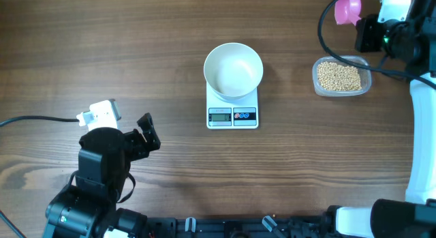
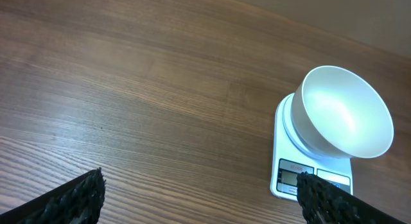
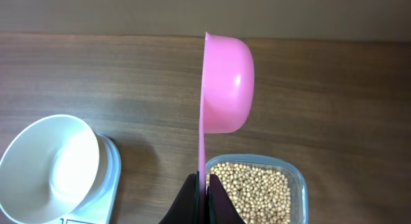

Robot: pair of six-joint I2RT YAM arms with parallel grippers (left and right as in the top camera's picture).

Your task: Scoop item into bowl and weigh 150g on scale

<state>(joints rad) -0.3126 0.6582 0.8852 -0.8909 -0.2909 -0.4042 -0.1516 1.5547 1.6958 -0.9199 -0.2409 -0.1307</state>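
The white bowl (image 1: pixel 234 69) stands empty on the white scale (image 1: pixel 232 115) at the table's middle; both also show in the left wrist view, bowl (image 2: pixel 343 115) on scale (image 2: pixel 286 176). Beige beans (image 1: pixel 338 76) fill a clear plastic tub (image 1: pixel 366 86) to the right, beans (image 3: pixel 252 193) seen again under the right wrist. My right gripper (image 3: pixel 203 185) is shut on the thin handle of a pink scoop (image 3: pixel 226 83), held on edge in the air behind the tub; the scoop (image 1: pixel 347 9) shows at the top right. My left gripper (image 2: pixel 199 192) is open over bare wood, left of the scale.
A black cable (image 1: pixel 34 120) runs across the wood at the far left. Another cable (image 1: pixel 340 50) loops by the right arm near the tub. The left arm's forearm (image 1: pixel 95 190) fills the lower left corner.
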